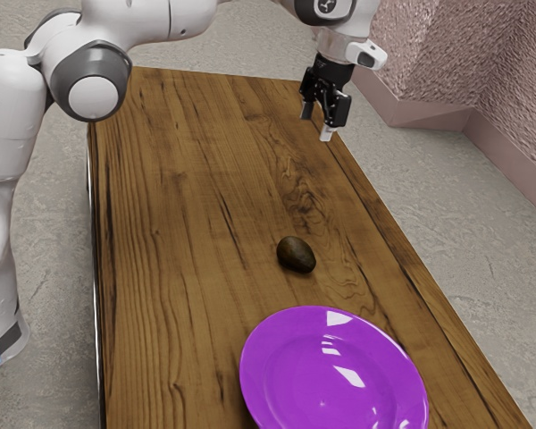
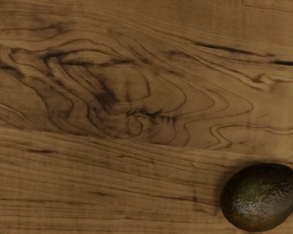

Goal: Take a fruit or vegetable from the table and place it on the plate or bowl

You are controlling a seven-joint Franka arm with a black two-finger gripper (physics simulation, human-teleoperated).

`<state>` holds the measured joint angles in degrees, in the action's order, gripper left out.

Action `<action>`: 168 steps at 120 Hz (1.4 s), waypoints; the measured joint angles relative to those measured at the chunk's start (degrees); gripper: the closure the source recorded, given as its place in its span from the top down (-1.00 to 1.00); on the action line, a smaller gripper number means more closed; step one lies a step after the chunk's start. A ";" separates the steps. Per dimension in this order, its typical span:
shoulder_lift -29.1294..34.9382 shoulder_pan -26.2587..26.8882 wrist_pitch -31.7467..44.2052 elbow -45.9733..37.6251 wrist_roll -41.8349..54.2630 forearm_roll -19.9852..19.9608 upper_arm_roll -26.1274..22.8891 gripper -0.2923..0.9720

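Exterior view: the gripper (image 1: 314,125) hangs above the table (image 1: 188,223) near its far edge. Its fingers are spread and empty, touching nothing. An avocado (image 1: 297,255), dark and egg-shaped, lies on the bare wood well apart from the gripper, at about 6 o'clock from it. A purple plate (image 1: 333,375) sits near the avocado, at about 5 o'clock from it; the two do not touch and the plate holds nothing. Wrist view: the avocado (image 2: 261,196) rests on the wood, well away from a dark knot (image 2: 107,97) in the grain.
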<state>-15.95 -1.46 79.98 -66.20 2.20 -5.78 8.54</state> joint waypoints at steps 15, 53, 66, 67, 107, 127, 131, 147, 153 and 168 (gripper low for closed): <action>0.00 0.12 -0.02 0.00 -0.52 0.38 -0.13 0.54; -0.16 -0.01 0.02 0.03 -1.52 -1.01 0.40 0.54; -0.01 -0.05 0.33 0.15 -1.73 -1.46 1.32 0.54; -0.01 -0.05 0.39 0.16 -1.74 -1.47 1.35 0.54; -0.83 -0.04 2.76 0.02 -1.07 -4.31 1.45 0.54; -1.99 -0.03 3.18 -0.02 5.19 -5.13 1.43 0.54; -2.54 -0.03 3.26 -0.01 6.91 -4.84 1.26 0.54; -3.10 0.44 3.71 0.00 14.39 -2.22 -1.11 0.54; -3.03 0.39 3.30 0.00 17.11 -1.52 -2.50 0.54; -2.71 0.52 0.87 0.02 22.89 -0.60 -7.20 0.54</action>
<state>-18.67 -0.93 80.84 -66.18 25.09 -6.38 1.34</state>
